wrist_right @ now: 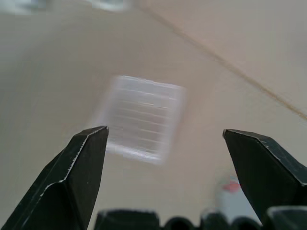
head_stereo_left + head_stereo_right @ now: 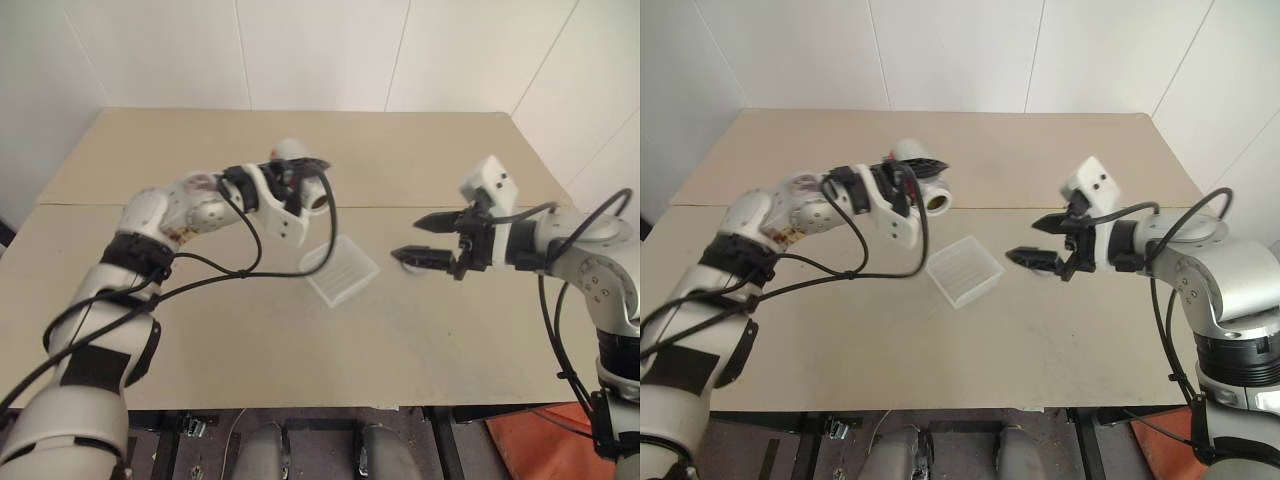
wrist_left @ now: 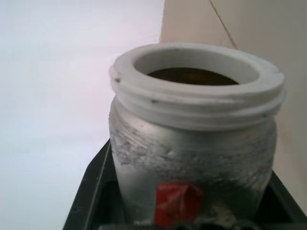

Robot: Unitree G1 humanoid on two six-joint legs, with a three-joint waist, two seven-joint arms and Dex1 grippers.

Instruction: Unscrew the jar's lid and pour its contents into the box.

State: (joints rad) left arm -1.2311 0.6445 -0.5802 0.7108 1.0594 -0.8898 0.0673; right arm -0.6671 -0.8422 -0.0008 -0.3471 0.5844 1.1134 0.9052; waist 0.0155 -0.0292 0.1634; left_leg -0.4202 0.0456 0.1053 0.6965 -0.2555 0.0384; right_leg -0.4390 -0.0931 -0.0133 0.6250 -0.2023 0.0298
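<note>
Item: jar (image 3: 192, 143), one. It is held in the left gripper (image 2: 918, 180), whose fingers are clamped on its silvery body. The jar is carried above the worktop (image 2: 420, 160), tipped near level, its open white threaded neck turned toward the box. Dark contents (image 3: 192, 75) are glimpsed inside the mouth in the left wrist view; their number cannot be counted.

Item: box (image 2: 340, 270), one. It is set on the worktop at about 5 o'clock from the jar, just below and beside the mouth, and is seen empty as far as can be told.

Item: lid (image 1: 234, 191), one. It is off the jar and is seen lying on the worktop beneath the right gripper (image 2: 428, 240), at 3 o'clock from the box. The right gripper's jaws are spread wide, with nothing between them.

Step in hand: unscrewing is judged done; the jar is being carried away from the box.

Next move calls for: the jar's mouth to be turned upright and the jar to be put down on the worktop, to the left of the box.

Count: two grippers, one worktop.
</note>
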